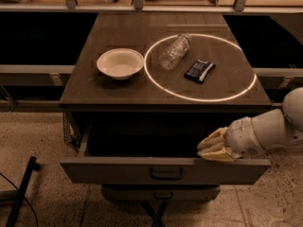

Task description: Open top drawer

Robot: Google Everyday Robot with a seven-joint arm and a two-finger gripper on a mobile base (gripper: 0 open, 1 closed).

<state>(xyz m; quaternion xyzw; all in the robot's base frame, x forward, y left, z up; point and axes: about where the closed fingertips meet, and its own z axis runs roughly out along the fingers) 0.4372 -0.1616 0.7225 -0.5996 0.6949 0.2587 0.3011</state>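
Note:
The top drawer [118, 170] is pulled out from under the dark tabletop, and its inside is dark. Its long grey-beige front carries a small dark bail handle [166, 174] at the centre. My gripper [201, 148] comes in from the right on a white arm [270, 134]. It sits just above the top edge of the drawer front, right of the handle. Its two cream fingers [215, 139] lie close together, pointing left over the drawer opening, with nothing seen between them.
On the tabletop [94, 91] stand a white bowl [120, 64], a lying clear plastic bottle [174, 50] and a dark snack packet [199, 70], the last two inside a bright ring of light. A narrower drawer [161, 193] shows below. A dark pole [21, 193] leans at the lower left.

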